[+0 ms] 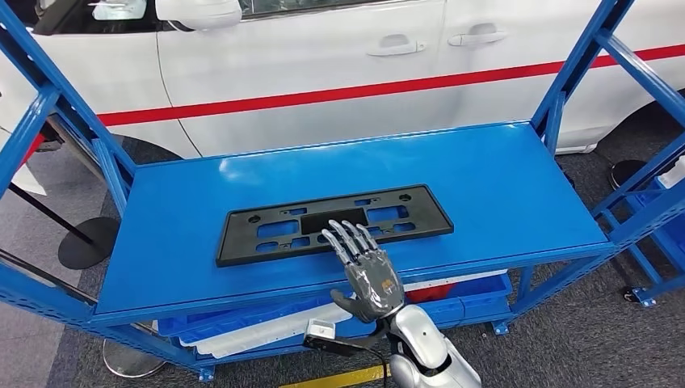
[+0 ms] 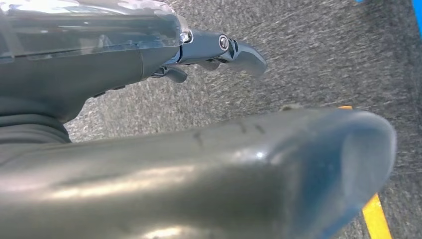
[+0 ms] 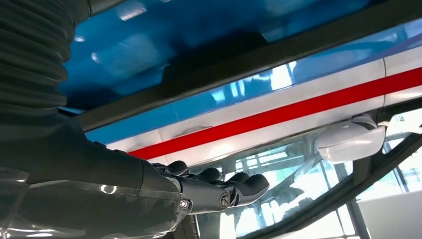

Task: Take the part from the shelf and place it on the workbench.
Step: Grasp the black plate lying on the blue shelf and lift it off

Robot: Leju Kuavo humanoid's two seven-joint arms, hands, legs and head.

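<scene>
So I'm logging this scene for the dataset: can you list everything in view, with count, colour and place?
part: one, black flat frame with cut-outs, lying on the top shelf board.
shelf: one, blue metal rack; top board bears the part.
bins: blue, on the lower level, count unclear; white pieces inside.
car: one, white with a red stripe, behind the shelf.
floor: grey carpet, yellow line near the robot.
round stand bases: three, dark, left and right of the shelf.
right hand: fingers spread over the part's near edge.
left hand: hanging above the floor.
</scene>
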